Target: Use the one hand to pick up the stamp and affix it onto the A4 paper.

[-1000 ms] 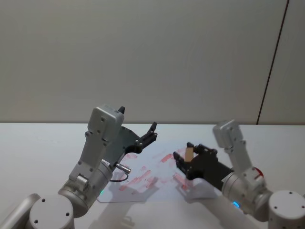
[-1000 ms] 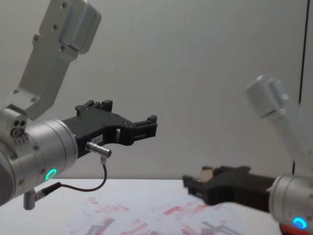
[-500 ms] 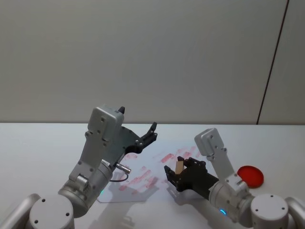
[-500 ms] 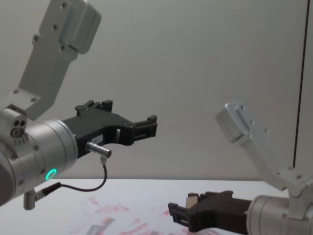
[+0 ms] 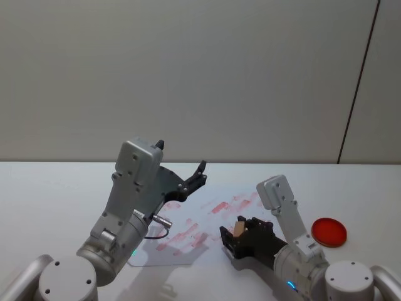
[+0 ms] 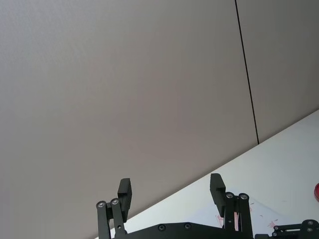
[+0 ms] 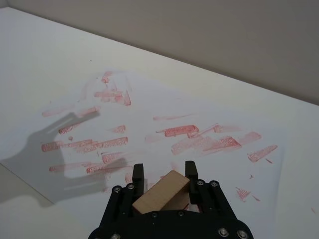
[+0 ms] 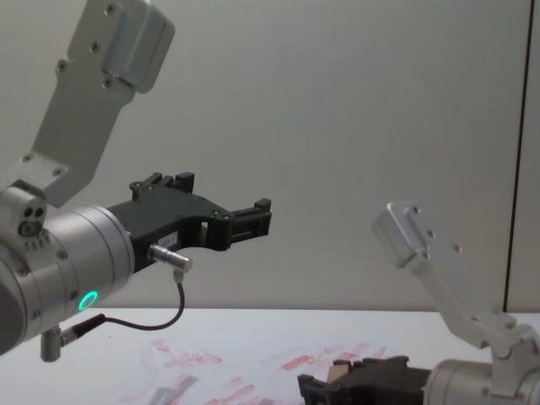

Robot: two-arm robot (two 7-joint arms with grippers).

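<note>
The right gripper point(image 5: 230, 233) sits low over the near right corner of the A4 paper point(image 5: 207, 216), its two black fingers clamped on the stamp point(image 5: 239, 227), a tan wooden block that stands tilted between them. In the right wrist view the stamp point(image 7: 162, 193) lies slanted across the gripper point(image 7: 163, 172), with the red-smeared sheet point(image 7: 199, 124) spread out beyond it; whether the block's underside touches the paper cannot be told. The chest view shows the same gripper point(image 8: 325, 388) close to the paper's near edge with the stamp point(image 8: 341, 369) on top. The left gripper point(image 5: 199, 172) hangs raised above the paper's left side, its fingers apart point(image 6: 170, 185). A round red ink pad point(image 5: 329, 231) lies on the table point(image 5: 50, 188) past the paper's right edge, well apart from the stamp
</note>
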